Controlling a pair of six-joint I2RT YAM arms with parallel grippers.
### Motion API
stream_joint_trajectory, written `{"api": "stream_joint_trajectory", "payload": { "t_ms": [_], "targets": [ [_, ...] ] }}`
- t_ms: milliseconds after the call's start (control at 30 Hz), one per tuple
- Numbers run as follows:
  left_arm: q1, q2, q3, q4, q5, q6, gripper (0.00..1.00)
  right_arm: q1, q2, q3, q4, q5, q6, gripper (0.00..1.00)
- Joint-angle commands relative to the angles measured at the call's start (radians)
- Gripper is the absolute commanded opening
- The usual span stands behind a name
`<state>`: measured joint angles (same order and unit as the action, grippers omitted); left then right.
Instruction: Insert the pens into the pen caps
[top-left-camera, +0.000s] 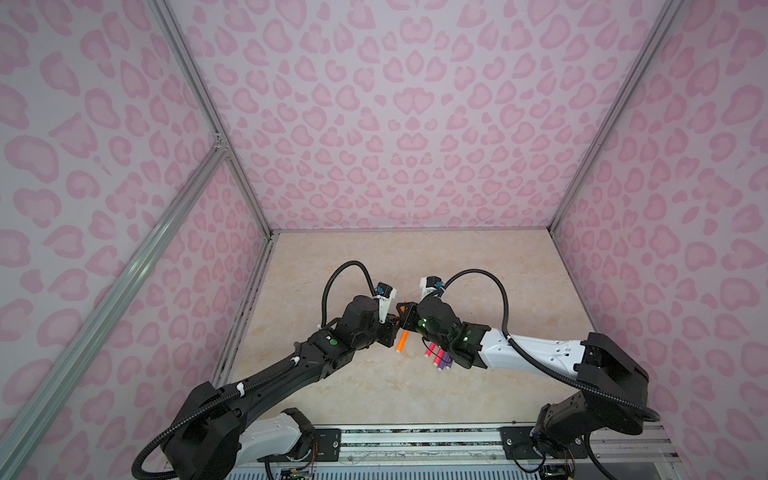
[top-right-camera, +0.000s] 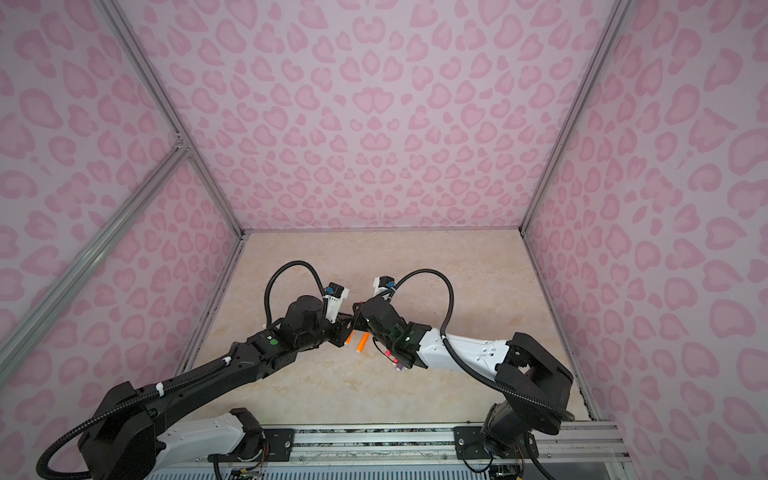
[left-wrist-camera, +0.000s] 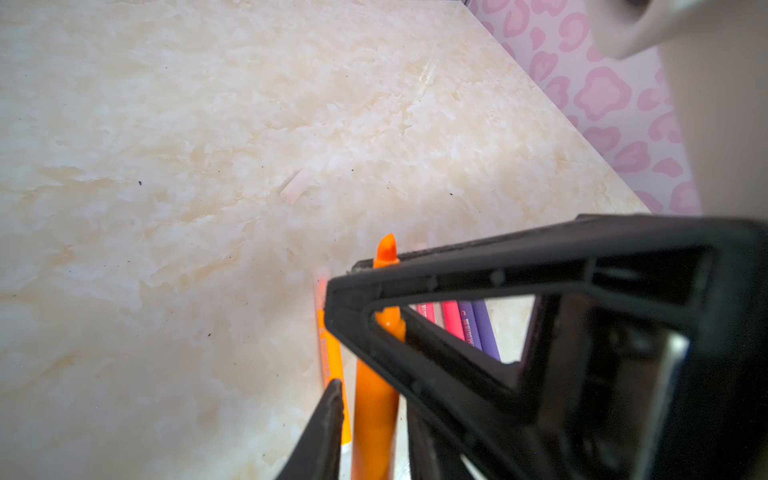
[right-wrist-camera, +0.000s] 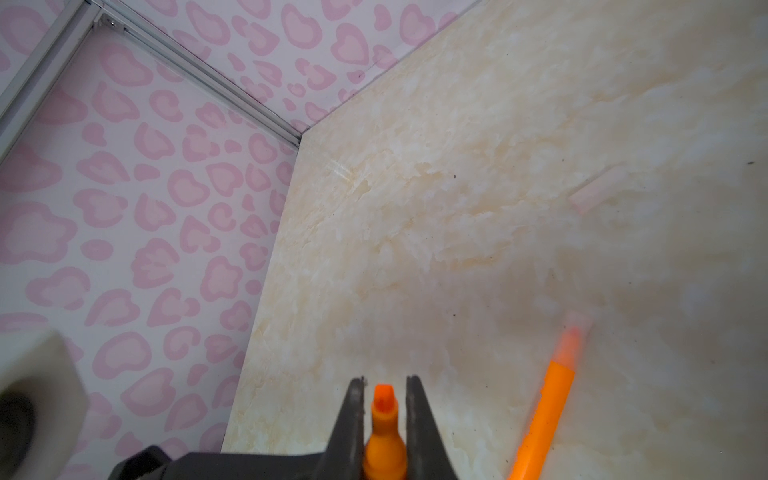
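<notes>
One capped orange pen (right-wrist-camera: 544, 415) lies near the middle; the right gripper (right-wrist-camera: 384, 395) pinches a bare-tipped orange pen (right-wrist-camera: 384, 432), left gripper (left-wrist-camera: 374, 403) slightly spread around it, loose cap (left-wrist-camera: 296, 185) waiting.

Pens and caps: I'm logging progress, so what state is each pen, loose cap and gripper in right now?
held orange pen: uncapped, off the table.
other orange pen: capped, lying on the table.
loose cap: empty, lying on the table.
pink pens: lying flat, tips hidden.
purple pens: lying flat beside them, tips hidden.
right gripper: shut on the held orange pen.
left gripper: slightly open around that pen's barrel.
</notes>
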<state>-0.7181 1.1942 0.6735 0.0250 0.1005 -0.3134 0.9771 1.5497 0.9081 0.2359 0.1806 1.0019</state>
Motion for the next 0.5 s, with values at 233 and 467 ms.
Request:
{"api": "stream_joint_trajectory", "payload": {
  "t_ms": [233,467],
  "targets": [
    [-0.001,0.013,0.009,0.105,0.024,0.001,0.31,0.023,-0.025,-0.008,-0.018,-0.031,-0.010,0.00],
    [-0.001,0.005,0.006,0.108,0.020,0.000,0.18,0.026,-0.013,0.000,-0.025,-0.031,-0.012,0.00]
  ]
}}
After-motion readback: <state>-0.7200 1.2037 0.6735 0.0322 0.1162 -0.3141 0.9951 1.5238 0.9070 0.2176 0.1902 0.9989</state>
